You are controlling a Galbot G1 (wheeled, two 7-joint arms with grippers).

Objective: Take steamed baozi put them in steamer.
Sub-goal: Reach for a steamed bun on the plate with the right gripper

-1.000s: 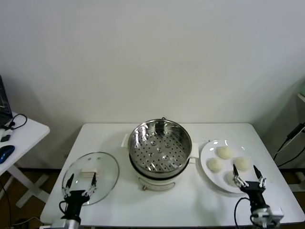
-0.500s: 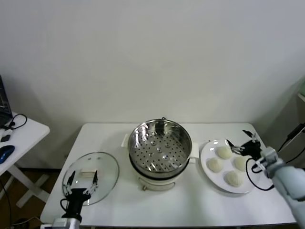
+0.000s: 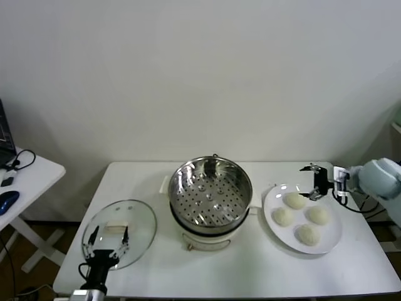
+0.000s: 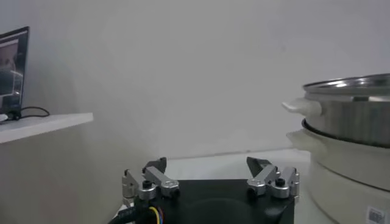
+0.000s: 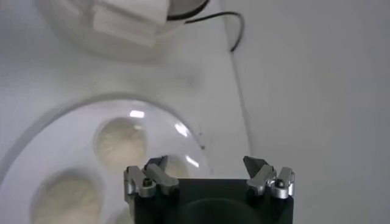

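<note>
- Steamer (image 3: 211, 191): a round stainless-steel pot with a perforated basket floor on a white base, standing at the centre of the white tabletop (image 3: 238, 276); its basket holds no buns. The left wrist view shows its side wall and a handle (image 4: 350, 131).
- Steamed baozi (image 3: 295, 200): four creamy-white buns lying on a flat white plate (image 3: 332, 241), on the robot's right of the steamer and just beside its base. One bun lies toward the back of the plate, one toward the front and two between them, left and right, all apart from one another. The right wrist view shows part of the plate rim (image 5: 73, 115) and the buns (image 5: 120, 143) from above.
- Right end effector (image 3: 316, 180): raised over the far edge of the plate, just beyond the rearmost bun, fingers spread wide and holding nothing.
- Left end effector (image 3: 106, 238): parked low at the front left edge of the tabletop, over the near rim of a round glass lid (image 3: 135, 216) that lies flat there; fingers spread wide and empty.
- A second white table (image 3: 28, 179) with a computer mouse (image 3: 7, 200) stands apart on the robot's left.
</note>
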